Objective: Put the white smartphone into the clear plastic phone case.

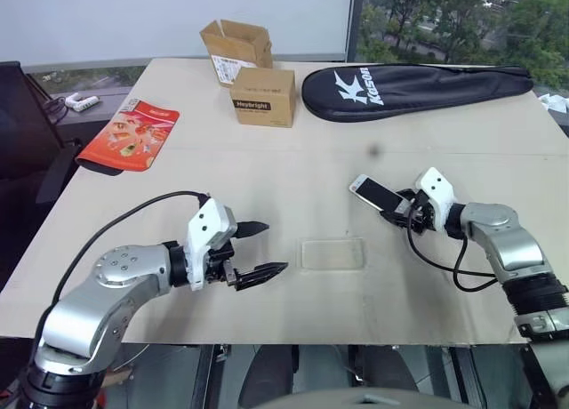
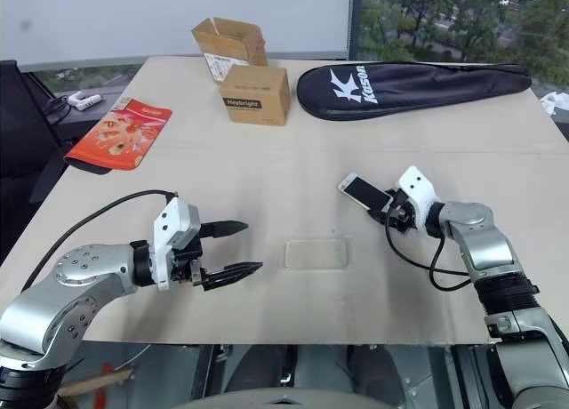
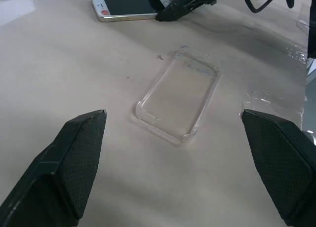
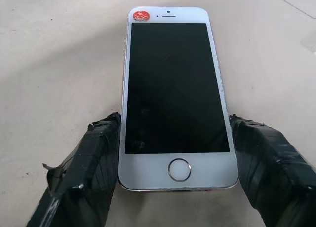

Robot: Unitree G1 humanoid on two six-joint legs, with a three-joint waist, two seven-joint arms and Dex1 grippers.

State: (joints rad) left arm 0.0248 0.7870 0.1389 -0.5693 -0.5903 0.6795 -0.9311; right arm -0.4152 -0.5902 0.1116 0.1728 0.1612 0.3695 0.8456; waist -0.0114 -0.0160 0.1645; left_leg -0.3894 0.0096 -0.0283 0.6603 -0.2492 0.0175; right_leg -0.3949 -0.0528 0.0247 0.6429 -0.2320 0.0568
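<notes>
White smartphone (image 4: 174,96) lengthwise between right gripper (image 4: 173,172) fingers

A pale beige worktop (image 1: 267,160) carries the following. Near its front edge, about the middle, the clear plastic phone case (image 1: 332,253) lies flat, open side up. At the far edge stand two cardboard boxes: an open one (image 1: 236,44) and, just in front of it, a closed one (image 1: 264,96) with printed lettering. Beside them, to the right, a long black racket bag (image 1: 413,87) lies along the far side. At the far left corner a red printed packet (image 1: 132,136) overhangs the edge.
</notes>
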